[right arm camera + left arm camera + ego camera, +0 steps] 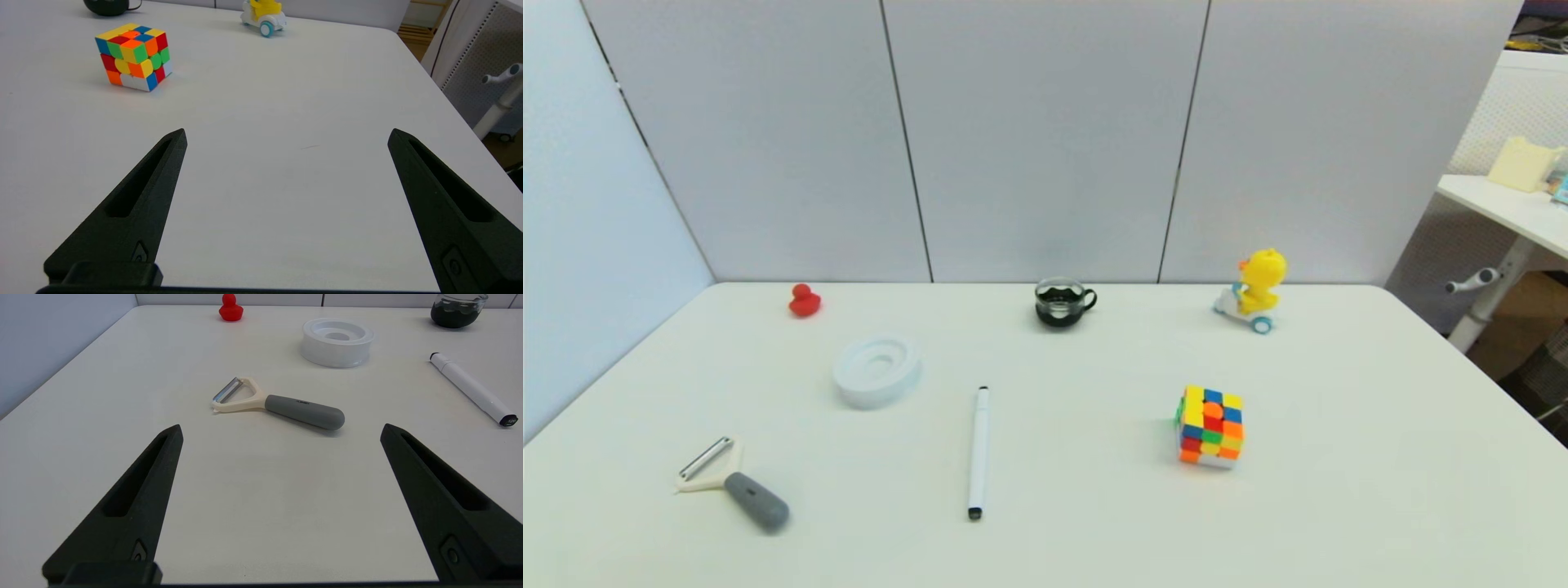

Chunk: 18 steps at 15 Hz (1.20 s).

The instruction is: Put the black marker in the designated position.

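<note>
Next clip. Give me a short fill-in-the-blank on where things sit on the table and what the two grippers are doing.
1. The black marker lies flat between the grey-handled peeler and the ____ cube.
2. The left gripper and the right gripper both hover with fingers ____, holding nothing.
3. The duck beyond the white ring-shaped dish is ____ in colour.
4. The glass cup at the far edge holds a ____ liquid.

Missing words: multicoloured; open; red; dark

Smooth matt white table (1339, 490) — peeler (282, 404) with a bright metal blade, matt grey handle; clear glass cup (1062, 302).
</note>
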Each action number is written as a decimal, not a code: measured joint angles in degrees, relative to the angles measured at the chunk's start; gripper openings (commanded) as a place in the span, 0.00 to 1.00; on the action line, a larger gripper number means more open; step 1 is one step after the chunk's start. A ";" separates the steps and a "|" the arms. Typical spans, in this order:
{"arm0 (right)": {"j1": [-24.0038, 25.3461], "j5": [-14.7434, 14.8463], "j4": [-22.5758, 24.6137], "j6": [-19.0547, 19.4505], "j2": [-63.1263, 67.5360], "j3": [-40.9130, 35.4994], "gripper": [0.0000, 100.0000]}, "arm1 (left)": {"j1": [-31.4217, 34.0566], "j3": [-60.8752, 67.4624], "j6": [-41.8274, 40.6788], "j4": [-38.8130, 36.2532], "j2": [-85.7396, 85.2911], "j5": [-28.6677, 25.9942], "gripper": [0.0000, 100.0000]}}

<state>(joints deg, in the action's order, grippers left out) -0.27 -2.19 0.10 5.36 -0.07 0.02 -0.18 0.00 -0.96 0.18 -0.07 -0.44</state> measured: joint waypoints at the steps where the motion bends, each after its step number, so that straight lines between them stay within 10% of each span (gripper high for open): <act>1: 0.00 0.18 0.04 -1.16 0.00 0.00 1.00 | 0.00 0.00 0.02 0.00 0.00 -0.02 1.00; 18: 0.00 1.71 0.21 -5.47 0.00 -0.02 1.00 | 0.00 0.00 1.27 -0.09 0.00 0.34 1.00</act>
<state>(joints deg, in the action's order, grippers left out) -0.27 -0.49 0.30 -0.11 -0.07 0.00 -0.18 0.00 0.30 0.10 -0.07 -0.10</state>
